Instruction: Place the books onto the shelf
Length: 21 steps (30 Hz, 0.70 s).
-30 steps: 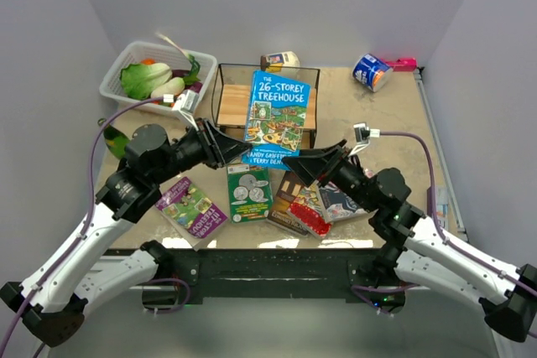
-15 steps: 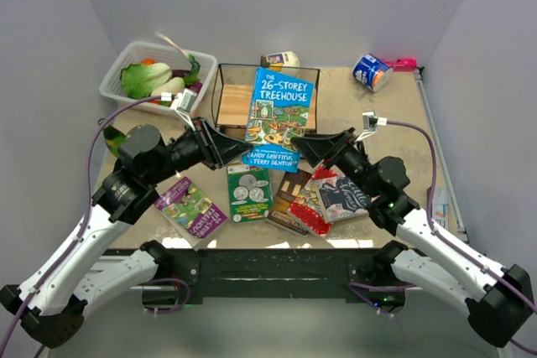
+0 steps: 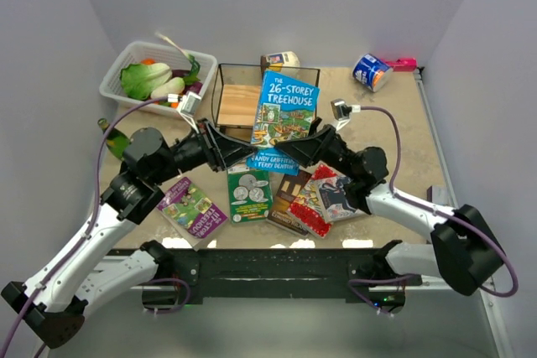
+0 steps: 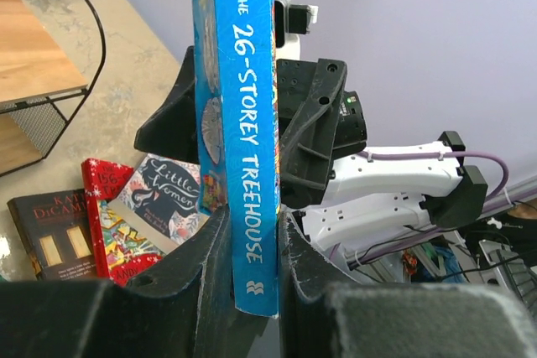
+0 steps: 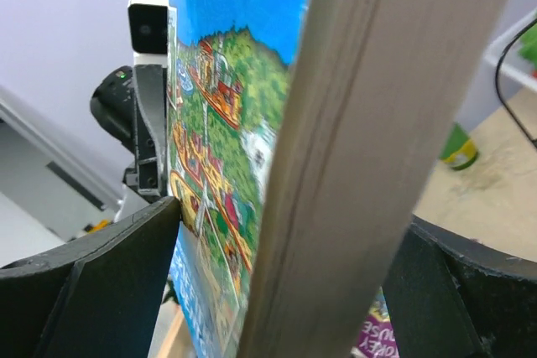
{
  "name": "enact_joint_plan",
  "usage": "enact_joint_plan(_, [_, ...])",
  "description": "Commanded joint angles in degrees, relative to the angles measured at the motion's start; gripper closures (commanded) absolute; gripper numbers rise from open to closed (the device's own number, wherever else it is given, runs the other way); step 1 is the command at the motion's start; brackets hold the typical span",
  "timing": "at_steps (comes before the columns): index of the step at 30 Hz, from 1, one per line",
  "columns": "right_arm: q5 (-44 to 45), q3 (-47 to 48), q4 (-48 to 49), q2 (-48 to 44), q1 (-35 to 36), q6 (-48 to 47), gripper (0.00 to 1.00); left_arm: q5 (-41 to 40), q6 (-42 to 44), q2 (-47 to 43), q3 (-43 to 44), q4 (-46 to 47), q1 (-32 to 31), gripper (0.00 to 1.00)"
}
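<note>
My left gripper [image 3: 244,153] is shut on the lower spine of a blue book [image 3: 285,115], which stands tilted in the air in front of the shelf [image 3: 238,104]. In the left wrist view the spine [image 4: 247,157] sits pinched between the fingers of the left gripper [image 4: 252,236]. My right gripper [image 3: 288,151] is open, its jaws astride the same book's page edge [image 5: 361,140] with gaps on both sides. Green [image 3: 248,193], purple-and-green [image 3: 191,207], brown [image 3: 288,199], red [image 3: 310,210] and dark grey [image 3: 340,194] books lie flat on the table.
A white basket [image 3: 113,90] of vegetables stands at the back left. A small jar [image 3: 281,59] sits behind the shelf. At the back right lie a blue-and-white can [image 3: 371,71] and a pink object [image 3: 404,63]. A green bottle [image 3: 112,137] lies by the left arm.
The right gripper has swung left and forward until its open jaws straddle the blue book's page edge. The book has shifted a little right and up. The left grip is unchanged.
</note>
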Motion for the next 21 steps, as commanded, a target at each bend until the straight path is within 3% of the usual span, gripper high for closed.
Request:
enact_joint_plan(1, [-5.3, 3.0, 18.5, 3.5, -0.2, 5.9, 0.20, 2.4, -0.4, -1.2, 0.0, 9.2, 0.0, 1.00])
enact_joint_plan(4, [-6.0, 3.2, 18.1, 2.7, -0.5, 6.0, 0.46, -0.9, 2.3, -1.6, 1.3, 5.5, 0.0, 0.98])
enact_joint_plan(5, [-6.2, 3.2, 15.7, 2.0, -0.7, 4.8, 0.51, -2.1, 3.2, -1.8, 1.6, 3.4, 0.0, 0.92])
enact_joint_plan(6, [-6.6, 3.5, 13.9, 1.2, -0.8, 3.8, 0.63, -4.4, 4.8, -1.8, 2.0, 1.1, 0.1, 0.77])
enact_joint_plan(8, [-7.6, 4.4, 7.8, -1.3, -0.8, 0.7, 0.83, -5.8, 5.9, -1.7, 2.8, -0.4, 0.8, 0.63])
enact_joint_plan(9, [-8.0, 4.7, 5.8, -2.2, -0.8, -0.4, 1.00, -5.7, 6.3, -1.5, 2.9, -0.6, 1.3, 0.57])
enact_joint_plan(11, [-9.5, 5.8, -0.1, -4.5, -1.0, -3.5, 1.00, -5.0, 6.6, -0.7, 3.2, -0.4, 3.4, 0.41])
enact_joint_plan(14, [-10.9, 6.6, -6.4, -7.4, -1.3, -6.5, 1.00, -0.4, 6.7, 0.9, 3.2, 1.2, 9.7, 0.28])
enact_joint_plan(17, [-13.4, 7.5, -11.5, -9.0, -1.2, -8.8, 1.00, 7.3, 5.6, 3.5, 2.1, 8.2, 14.3, 0.25])
enact_joint_plan(21, [-16.2, 8.5, -14.5, -9.9, -1.4, -9.5, 1.00, 21.0, -0.5, 8.1, -0.6, 26.1, 15.1, 0.24])
